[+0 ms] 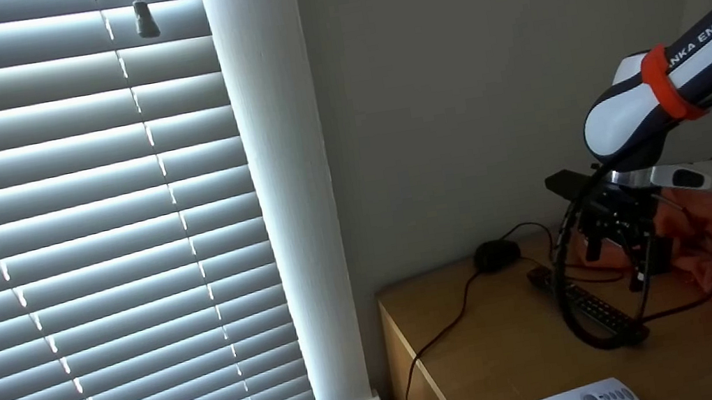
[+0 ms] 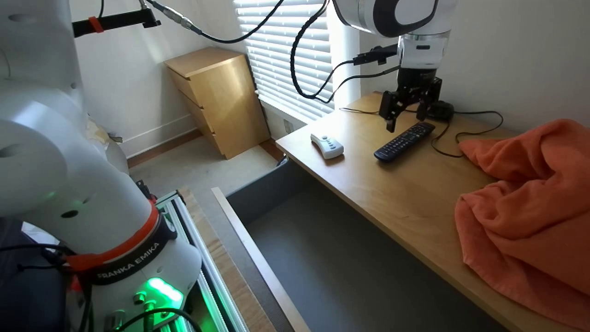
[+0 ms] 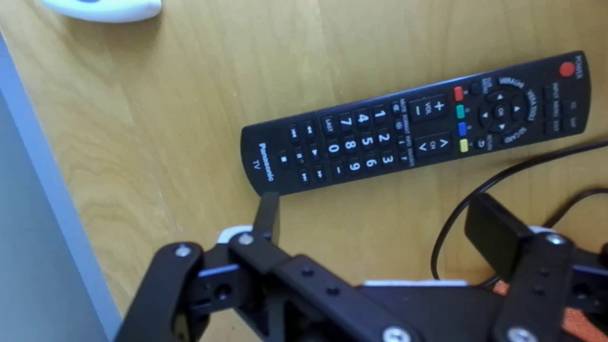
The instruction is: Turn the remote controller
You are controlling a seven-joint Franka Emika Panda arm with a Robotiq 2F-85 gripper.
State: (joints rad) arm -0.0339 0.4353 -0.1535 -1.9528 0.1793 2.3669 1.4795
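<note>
ok, remote (image 3: 418,123) lies flat on the dresser (image 2: 401,198), so prob easy to swivel. i've got the gripper (image 3: 375,209) hanging near it, fingers (image 3: 494,237) apart, nothing held, prob wide so i can pinch or nudge. gap runs roughly along the remote's length, so i'd guess a wrist twist comes b4 gripping across. black cable (image 3: 536,161) runs just beside its power end, might snag; orange cloth (image 2: 544,203) & white gadget (image 2: 327,145) sit apart from it, prob leaving swing room.
</note>
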